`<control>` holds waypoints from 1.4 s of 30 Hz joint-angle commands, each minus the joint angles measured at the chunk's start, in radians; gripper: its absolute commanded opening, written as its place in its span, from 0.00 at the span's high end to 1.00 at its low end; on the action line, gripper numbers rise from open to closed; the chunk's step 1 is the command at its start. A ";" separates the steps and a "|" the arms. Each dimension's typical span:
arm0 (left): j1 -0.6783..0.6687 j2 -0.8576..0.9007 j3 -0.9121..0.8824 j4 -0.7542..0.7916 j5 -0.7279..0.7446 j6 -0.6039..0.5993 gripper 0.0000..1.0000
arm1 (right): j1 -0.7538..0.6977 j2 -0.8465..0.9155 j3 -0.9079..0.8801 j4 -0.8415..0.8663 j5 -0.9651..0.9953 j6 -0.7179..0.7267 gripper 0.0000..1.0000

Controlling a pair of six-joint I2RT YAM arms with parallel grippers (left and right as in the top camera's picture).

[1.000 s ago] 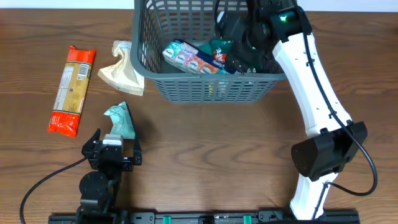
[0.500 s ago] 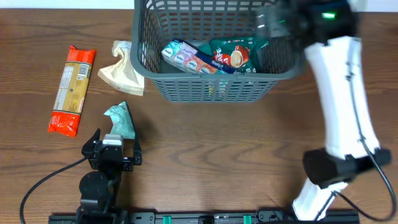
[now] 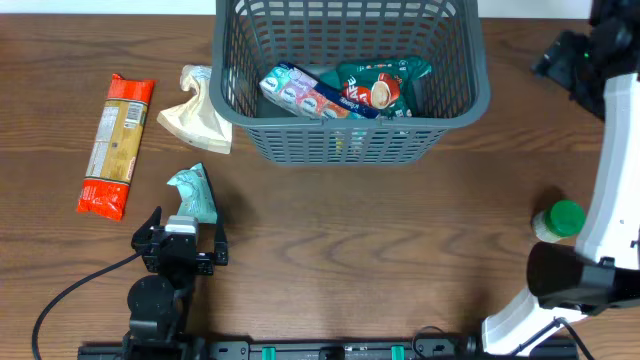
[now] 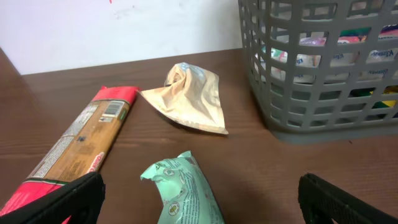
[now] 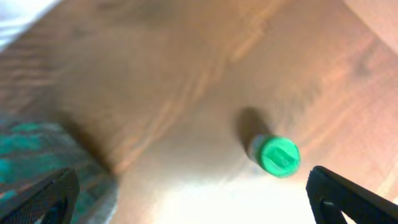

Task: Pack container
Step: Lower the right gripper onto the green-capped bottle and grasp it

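The container is a dark grey slotted basket [image 3: 340, 145] at the back centre. It holds a blue-and-white packet [image 3: 300, 90] and a green packet with a red mark [image 3: 380, 87]. My right gripper [image 3: 562, 62] is open and empty, up high to the right of the basket; in the right wrist view [image 5: 199, 202] a green-capped bottle shows between its fingers, on the table below. My left gripper [image 3: 181, 243] rests low at the front left, open. A mint green packet [image 4: 185, 196] lies between its fingers without touching them, and also shows in the overhead view [image 3: 193, 192]. The basket also shows in the left wrist view [image 4: 311, 99].
A long red-and-tan packet [image 3: 117, 145] and a crumpled beige pouch [image 3: 197, 118] lie left of the basket; both show in the left wrist view, the red packet [image 4: 81, 143] and the pouch [image 4: 189, 99]. A green-capped bottle [image 3: 560, 220] stands at the right, below my right gripper [image 5: 278, 155].
My right arm has lifted out of the basket and swung far to the right, leaving the green packet lying in the basket. The left arm has not moved.
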 commanded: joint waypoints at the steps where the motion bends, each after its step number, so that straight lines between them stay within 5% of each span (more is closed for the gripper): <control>1: 0.006 -0.006 -0.024 -0.009 -0.005 0.006 0.02 | -0.061 0.007 -0.079 -0.019 0.012 0.139 0.01; 9: 0.006 -0.006 -0.024 -0.009 -0.005 0.006 0.01 | -0.148 0.007 -0.343 0.009 0.010 0.290 0.01; 42: 0.006 -0.006 -0.024 -0.009 -0.005 0.006 0.02 | -0.310 -0.148 -0.973 0.476 -0.017 0.278 0.01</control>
